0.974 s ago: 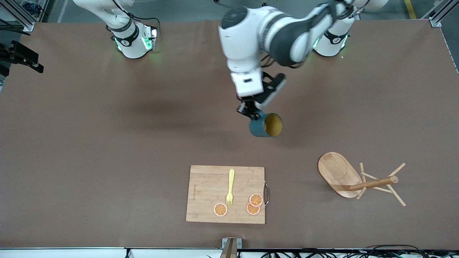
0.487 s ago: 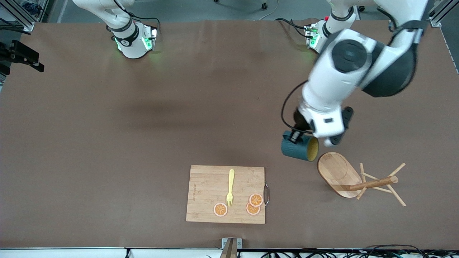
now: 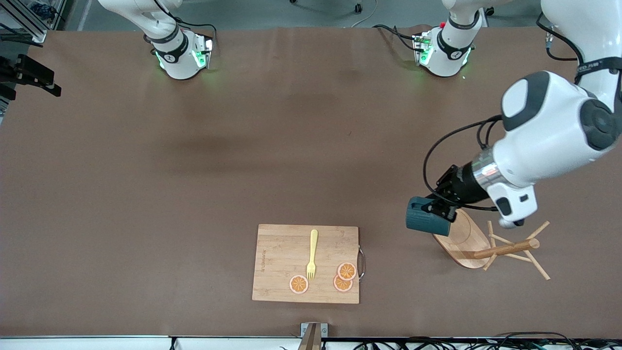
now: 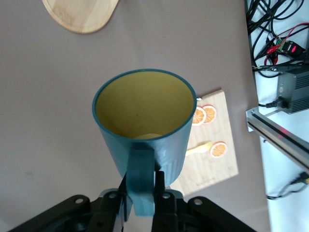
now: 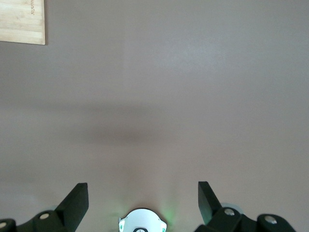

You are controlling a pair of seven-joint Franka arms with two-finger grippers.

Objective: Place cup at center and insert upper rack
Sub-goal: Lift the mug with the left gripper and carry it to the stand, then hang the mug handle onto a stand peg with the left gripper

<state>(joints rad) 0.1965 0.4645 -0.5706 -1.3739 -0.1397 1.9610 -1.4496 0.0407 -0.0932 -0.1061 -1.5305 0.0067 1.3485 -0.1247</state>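
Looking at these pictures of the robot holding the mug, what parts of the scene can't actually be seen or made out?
- Front view: part of the mug tree's oval base is hidden by the cup and the left gripper holding it.
- Front view: the right arm is cut off by the top edge; its gripper is partly out of that view.
- Left wrist view: the cup hides the table under it, and the cutting board is partly covered.
- Right wrist view: the right gripper's fingers are cut off by the edge.

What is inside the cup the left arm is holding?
Nothing: the cup, clamped by its handle in the left pincer, shows only a bare mustard-yellow inside. Its floor is partly hidden by the near rim.
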